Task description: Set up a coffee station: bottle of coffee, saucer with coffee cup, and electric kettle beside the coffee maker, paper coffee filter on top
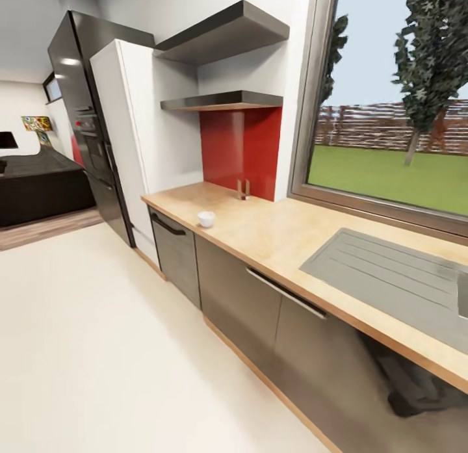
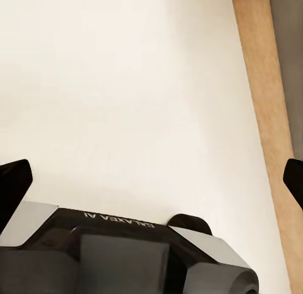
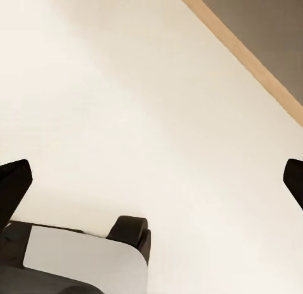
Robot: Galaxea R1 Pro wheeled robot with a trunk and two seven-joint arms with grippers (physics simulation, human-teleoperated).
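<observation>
The kitchen countertop [image 1: 273,235] of light wood runs from the centre to the right in the head view, over dark grey cabinet fronts. A small white coffee cup [image 1: 206,218] stands near the countertop's front edge, towards its left end. Two dark kitchen shelves [image 1: 224,101] hang on the wall above; I see them from below, so their tops are hidden. The coffee maker, bottle of coffee, paper coffee filter, saucer and electric kettle are out of view. My left gripper [image 2: 151,180] and right gripper [image 3: 151,180] are both open, hanging over pale floor with nothing between the fingers.
A grey inset sink [image 1: 390,274] lies in the worktop at the right, under a large window. A small shiny metal holder [image 1: 242,189] stands by the red backsplash. A white tall cabinet [image 1: 140,141] and a black oven column [image 1: 88,128] close the counter's left end. Open floor [image 1: 97,349] spreads in front.
</observation>
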